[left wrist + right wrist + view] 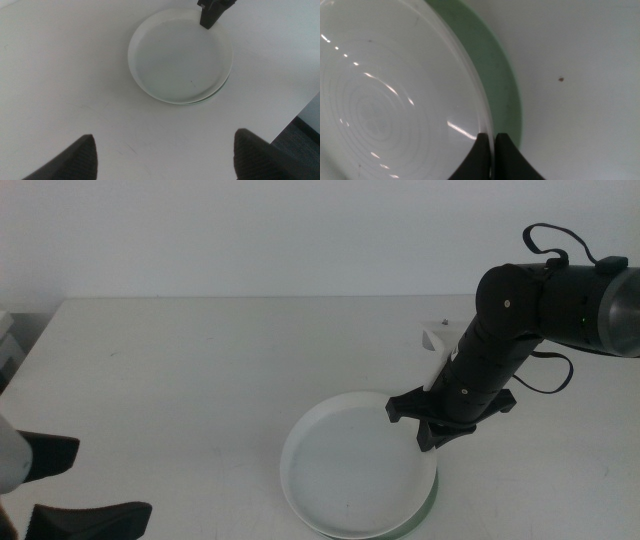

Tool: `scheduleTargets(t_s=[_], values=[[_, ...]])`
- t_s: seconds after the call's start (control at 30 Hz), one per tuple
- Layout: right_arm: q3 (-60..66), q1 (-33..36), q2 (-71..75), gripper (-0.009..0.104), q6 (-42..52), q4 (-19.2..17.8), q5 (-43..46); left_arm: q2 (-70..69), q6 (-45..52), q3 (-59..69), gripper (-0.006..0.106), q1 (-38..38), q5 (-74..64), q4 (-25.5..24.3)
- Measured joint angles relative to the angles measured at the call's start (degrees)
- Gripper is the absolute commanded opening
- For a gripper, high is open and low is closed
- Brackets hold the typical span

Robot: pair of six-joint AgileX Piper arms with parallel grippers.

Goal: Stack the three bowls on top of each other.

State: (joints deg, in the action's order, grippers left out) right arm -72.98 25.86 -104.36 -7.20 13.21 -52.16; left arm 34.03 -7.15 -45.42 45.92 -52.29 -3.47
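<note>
Middle view shows the right claw [428,430] reaching in from the right side and down onto the far right rim of the shallow round white bowl [350,475], which it holds above the white desk [180,370] near the front edge. Right wrist view shows its two dark jaws pinched together on that thin white rim, one inside and one outside. Beneath the white bowl lies a shallow mint green bowl [502,70], its edge showing as a crescent along one side. Left claw [60,490] waits high at the near left corner, jaws spread wide apart, holding nothing.
</note>
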Motion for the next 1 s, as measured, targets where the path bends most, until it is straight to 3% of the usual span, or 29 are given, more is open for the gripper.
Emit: scheduleTargets(t_s=[0.13,0.47,0.73,1.0], values=[[0.00,0.00,-0.12,0.013,0.00,-0.92,0.07,0.00,0.00,0.00,0.105,0.00,0.00,0.00],[-4.29,0.00,-0.17,0.052,0.00,-0.92,-1.84,0.00,0.00,0.00,0.105,0.00,0.00,0.00],[-17.68,0.00,-0.17,0.055,2.17,-1.98,-10.20,0.00,0.00,0.00,0.105,0.00,0.00,0.00],[-30.98,-1.22,-0.17,0.055,4.04,-5.48,-18.25,0.28,0.00,0.06,0.105,0.00,4.54,-0.88]])
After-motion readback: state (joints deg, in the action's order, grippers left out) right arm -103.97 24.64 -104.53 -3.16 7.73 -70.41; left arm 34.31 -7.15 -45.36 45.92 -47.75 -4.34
